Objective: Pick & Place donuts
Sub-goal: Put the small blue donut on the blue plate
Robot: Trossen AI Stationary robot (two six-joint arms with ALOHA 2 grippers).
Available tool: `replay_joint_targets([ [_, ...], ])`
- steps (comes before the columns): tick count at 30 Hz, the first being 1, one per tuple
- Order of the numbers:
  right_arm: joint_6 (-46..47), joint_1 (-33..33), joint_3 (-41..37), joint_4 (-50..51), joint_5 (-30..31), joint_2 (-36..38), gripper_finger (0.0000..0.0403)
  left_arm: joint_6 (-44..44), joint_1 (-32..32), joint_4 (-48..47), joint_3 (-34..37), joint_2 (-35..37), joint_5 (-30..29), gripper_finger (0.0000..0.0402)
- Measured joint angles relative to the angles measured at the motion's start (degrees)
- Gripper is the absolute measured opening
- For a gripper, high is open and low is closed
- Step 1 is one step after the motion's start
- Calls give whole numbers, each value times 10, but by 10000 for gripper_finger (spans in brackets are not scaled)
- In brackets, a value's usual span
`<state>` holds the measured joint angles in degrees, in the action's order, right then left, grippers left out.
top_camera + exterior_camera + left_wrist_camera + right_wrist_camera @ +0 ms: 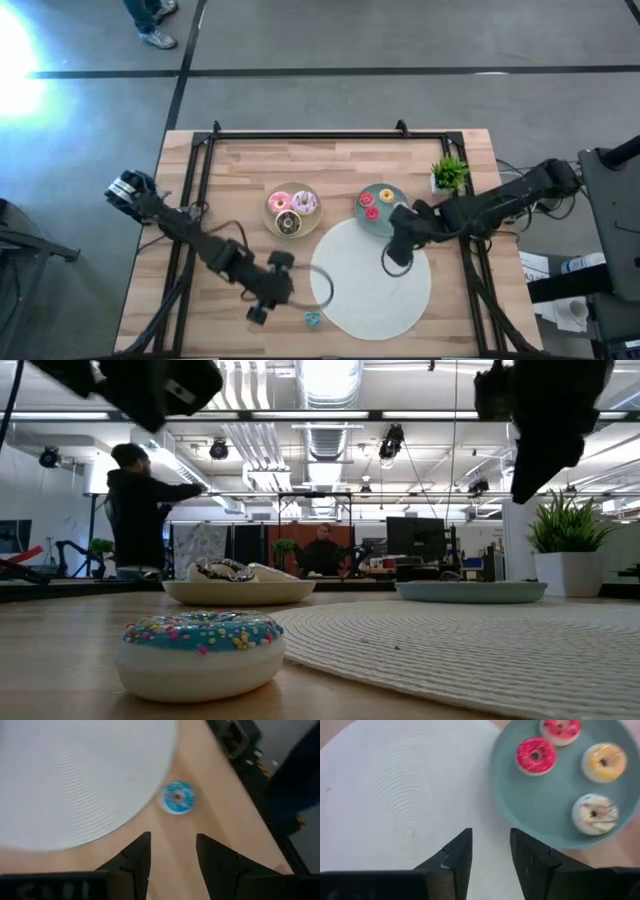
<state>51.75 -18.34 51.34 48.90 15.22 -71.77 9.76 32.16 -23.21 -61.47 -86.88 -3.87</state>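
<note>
A blue-iced mini donut (313, 320) (177, 797) (202, 650) lies flat on the wood by the near edge, just off the white mat (375, 285). My left gripper (284, 293) (172, 845) hovers open above the table, a little short of the donut. My right gripper (393, 265) (490, 845) hangs open over the mat, beside the teal plate (392, 225) (540, 800). That plate carries several mini donuts, among them a red one (536, 755) and a yellow one (604, 762). The beige plate (272, 222) holds the three larger donuts.
A small potted plant (449, 175) (570, 550) stands near the table's far right corner. A black frame (300, 133) runs along the table's far edge and sides. A person (135, 510) stands in the room beyond. Bare wood lies left of the beige plate.
</note>
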Motion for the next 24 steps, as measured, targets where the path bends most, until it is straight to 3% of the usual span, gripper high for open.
replay_joint_targets([
  [6, 69, -63, 1, -9, 13, -4, 122, -14, 61, 61, -23, -89, -9, 131],
  [13, 139, -114, 1, -14, 30, -9, 122, -47, 80, 56, -90, -203, -93, 131],
  [24, 169, -132, 0, -14, 30, -9, 123, -63, 77, 61, -135, -261, -106, 119],
])
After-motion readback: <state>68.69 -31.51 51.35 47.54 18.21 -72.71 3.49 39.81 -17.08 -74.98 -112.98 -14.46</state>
